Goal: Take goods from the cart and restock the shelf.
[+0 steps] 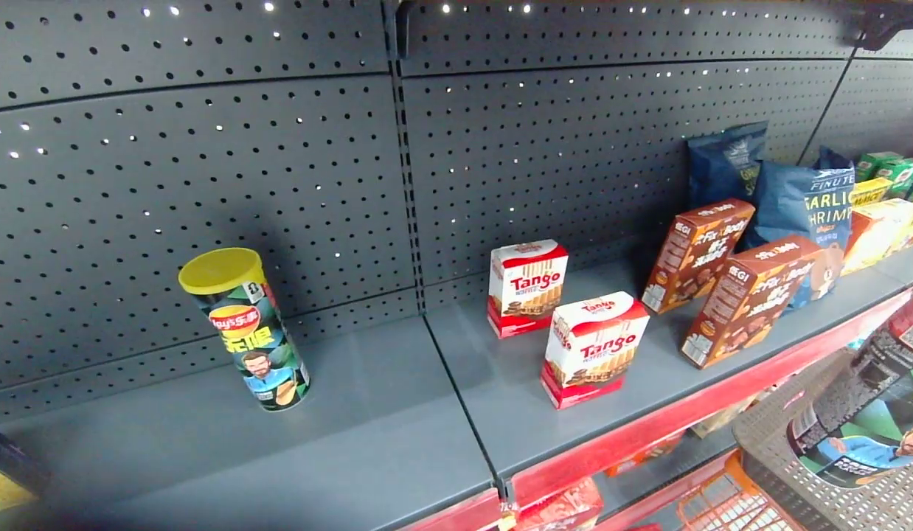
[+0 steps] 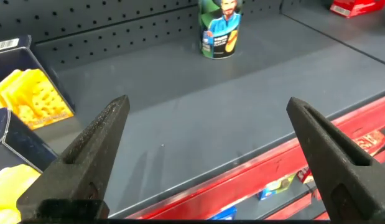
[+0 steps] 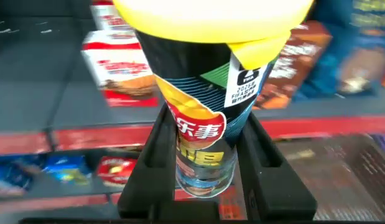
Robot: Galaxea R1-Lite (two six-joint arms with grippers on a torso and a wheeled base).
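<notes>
Yellow-lidded chip can (image 3: 204,74) is pinched upright by the right tool (image 3: 208,134), out in front of the grey shelf (image 3: 30,81). The left tool (image 2: 208,102) hangs spread wide over that shelf, where another can (image 1: 246,332) stands upright.

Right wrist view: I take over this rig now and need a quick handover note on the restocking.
Right gripper: shut on the held chip can, upright in front of the shelf, near the basket.
Left gripper: open, empty, over bare shelf.
Done: a second chip can stands on the shelf, left of the wafer boxes.
Left: probably set the held chip can beside it.
</notes>
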